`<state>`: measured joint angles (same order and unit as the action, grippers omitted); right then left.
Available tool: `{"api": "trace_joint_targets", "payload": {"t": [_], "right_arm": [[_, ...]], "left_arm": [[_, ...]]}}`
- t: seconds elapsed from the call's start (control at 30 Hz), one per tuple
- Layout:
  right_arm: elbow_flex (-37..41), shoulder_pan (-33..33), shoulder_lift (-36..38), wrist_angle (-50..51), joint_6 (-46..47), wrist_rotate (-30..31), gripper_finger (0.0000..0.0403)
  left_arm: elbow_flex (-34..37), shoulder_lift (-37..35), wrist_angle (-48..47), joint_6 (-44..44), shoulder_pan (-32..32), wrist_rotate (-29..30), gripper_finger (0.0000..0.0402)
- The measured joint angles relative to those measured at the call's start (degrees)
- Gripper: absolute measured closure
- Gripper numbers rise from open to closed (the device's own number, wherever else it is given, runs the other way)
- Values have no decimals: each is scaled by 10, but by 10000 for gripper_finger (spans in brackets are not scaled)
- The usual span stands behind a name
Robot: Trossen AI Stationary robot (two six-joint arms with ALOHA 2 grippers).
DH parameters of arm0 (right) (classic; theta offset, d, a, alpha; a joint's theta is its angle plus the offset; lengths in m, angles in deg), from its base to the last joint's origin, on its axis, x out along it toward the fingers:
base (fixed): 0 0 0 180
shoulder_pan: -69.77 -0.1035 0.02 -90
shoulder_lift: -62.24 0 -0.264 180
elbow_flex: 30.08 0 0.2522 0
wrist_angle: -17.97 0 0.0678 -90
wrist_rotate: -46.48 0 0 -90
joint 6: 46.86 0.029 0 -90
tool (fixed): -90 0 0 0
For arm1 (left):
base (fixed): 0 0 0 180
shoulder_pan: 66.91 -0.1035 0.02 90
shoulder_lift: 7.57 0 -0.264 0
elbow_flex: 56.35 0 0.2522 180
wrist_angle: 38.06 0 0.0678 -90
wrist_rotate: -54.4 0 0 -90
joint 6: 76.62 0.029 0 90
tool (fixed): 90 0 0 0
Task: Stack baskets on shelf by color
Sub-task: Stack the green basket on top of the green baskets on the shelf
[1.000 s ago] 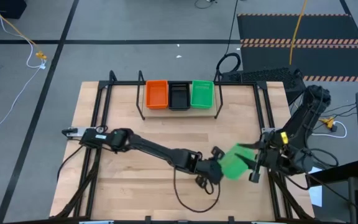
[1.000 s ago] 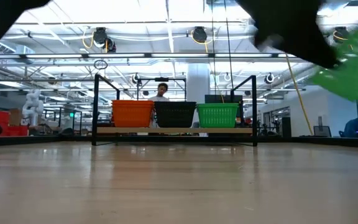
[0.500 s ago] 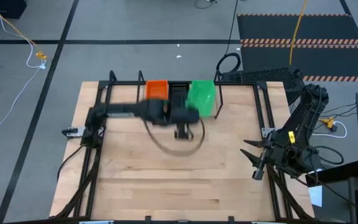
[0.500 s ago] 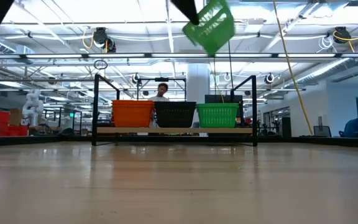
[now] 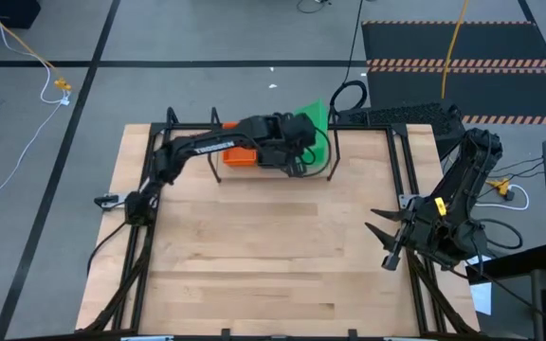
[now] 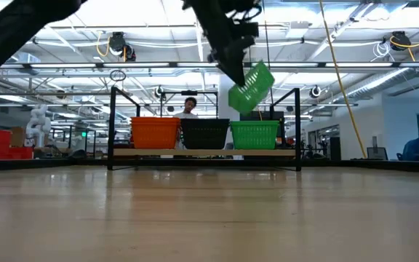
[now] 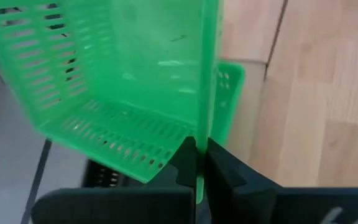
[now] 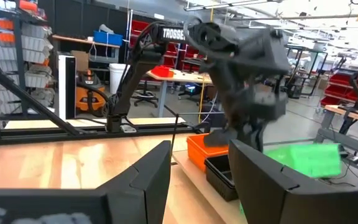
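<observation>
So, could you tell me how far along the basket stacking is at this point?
Done: an orange stack, a black stack and a green stack sit side by side on the shelf. In hand: the left gripper holds a tilted green basket above the green stack. Left: lowering and releasing it. The right gripper waits open at the table's right edge.

One camera looks straight down on the whole table [image 5: 254, 275]. Another sits at tabletop height, facing the shelf [image 6: 204, 153] both share. Each wrist camera looks past its own fingers.
</observation>
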<state>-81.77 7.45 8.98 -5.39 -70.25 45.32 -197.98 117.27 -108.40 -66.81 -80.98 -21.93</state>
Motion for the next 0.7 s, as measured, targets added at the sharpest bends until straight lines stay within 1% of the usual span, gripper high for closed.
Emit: {"api": "trace_joint_targets", "payload": {"t": [0.2, 0.37, 0.6, 0.7], "right_arm": [[0, 0, 0, 0, 2, 11, 248], [0, 0, 0, 0, 11, 12, 248], [0, 0, 0, 0, 12, 12, 248], [0, 0, 0, 0, 12, 12, 248]], "left_arm": [[0, 29, -25, -4, 4, 0, 394], [0, 31, -25, -8, 6, 2, 384], [0, 31, -25, 3, 5, 3, 386], [0, 31, -24, 9, 6, 4, 374]]}}
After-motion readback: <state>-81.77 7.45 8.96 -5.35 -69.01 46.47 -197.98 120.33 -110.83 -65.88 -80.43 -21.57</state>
